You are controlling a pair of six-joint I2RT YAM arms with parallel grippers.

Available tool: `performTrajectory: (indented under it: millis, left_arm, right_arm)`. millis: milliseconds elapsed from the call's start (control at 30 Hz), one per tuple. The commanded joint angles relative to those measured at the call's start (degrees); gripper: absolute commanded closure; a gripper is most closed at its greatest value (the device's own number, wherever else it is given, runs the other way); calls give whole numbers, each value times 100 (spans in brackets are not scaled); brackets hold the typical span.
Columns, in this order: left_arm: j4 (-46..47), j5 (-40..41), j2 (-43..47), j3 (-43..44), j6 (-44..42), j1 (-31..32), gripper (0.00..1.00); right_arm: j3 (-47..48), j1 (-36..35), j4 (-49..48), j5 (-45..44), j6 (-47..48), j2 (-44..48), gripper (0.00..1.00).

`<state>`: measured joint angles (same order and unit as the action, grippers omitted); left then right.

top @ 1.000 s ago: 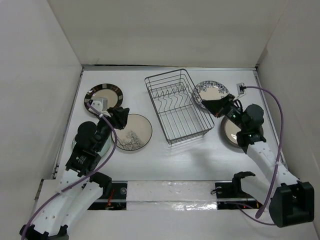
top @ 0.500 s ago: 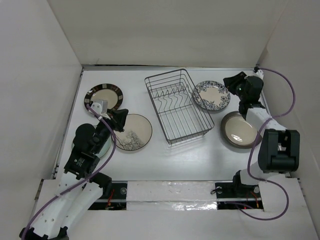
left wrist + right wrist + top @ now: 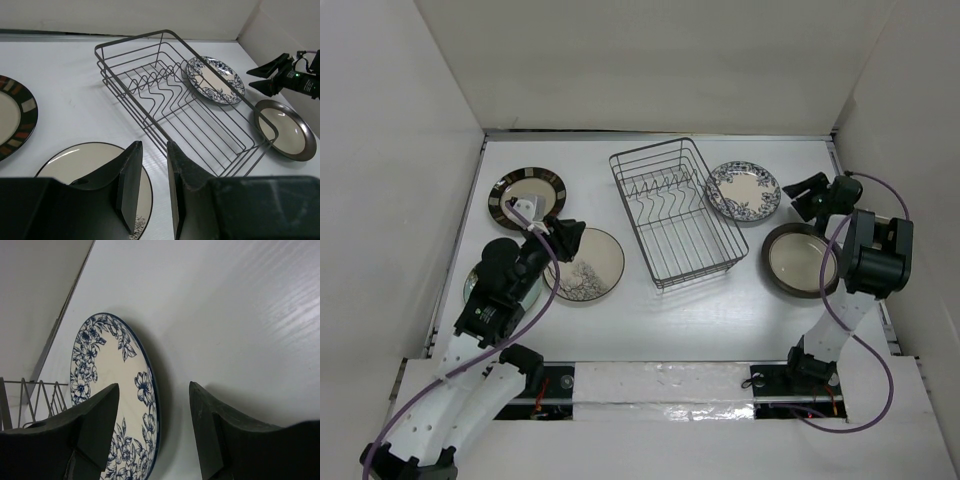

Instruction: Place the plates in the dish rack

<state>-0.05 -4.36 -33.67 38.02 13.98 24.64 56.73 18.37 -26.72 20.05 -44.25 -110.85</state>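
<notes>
The dark wire dish rack (image 3: 670, 212) (image 3: 186, 111) stands at the table's middle with no plate in it. Left of it lie a dark-striped plate (image 3: 528, 194) (image 3: 14, 120) and a tree-drawing plate (image 3: 586, 264) (image 3: 87, 162). My left gripper (image 3: 566, 238) (image 3: 152, 172) hovers over the tree plate's near-right edge, narrowly open and holding nothing. A blue floral plate (image 3: 743, 191) (image 3: 107, 390) (image 3: 216, 80) and a grey-brown rimmed plate (image 3: 800, 260) (image 3: 284, 129) lie right of the rack. My right gripper (image 3: 804, 188) (image 3: 154, 407) is open beside the floral plate, its rim lying just beyond the fingertips.
White walls enclose the table on the left, back and right. A sliver of a pale plate (image 3: 469, 287) shows under my left arm. The right arm's purple cable (image 3: 880, 190) loops close to the right wall.
My right gripper left the floral plate's near edge, swung out towards the right wall and opened from shut. The left gripper stayed in place, its jaws closing and then parting slightly.
</notes>
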Motion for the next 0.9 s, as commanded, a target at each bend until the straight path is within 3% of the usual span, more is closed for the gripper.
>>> performTrajectory:
  millis: [0,533,667,800,867]
  left_arm:
    - [137,-56,-26,241,-35,-21,77]
    - [163,-100,80,232,-18,-21,76]
    - [120,-74,141,241,-9,-21,76]
    - [146,-4,282,232,-18,-21,76]
    - [102,110,352,232,-27,-21,76]
  right_arm:
    - [522,-70,210,113,399,-94,36]
    - [2104,-307,2133,1061,1374,-1167,40]
    - [2517,-466,2732,922,1796,-1334,41]
    - [2642,-467,3076,1000,1903,-1545,47]
    - [2624,-413,2945,1158,1824,-1624,57]
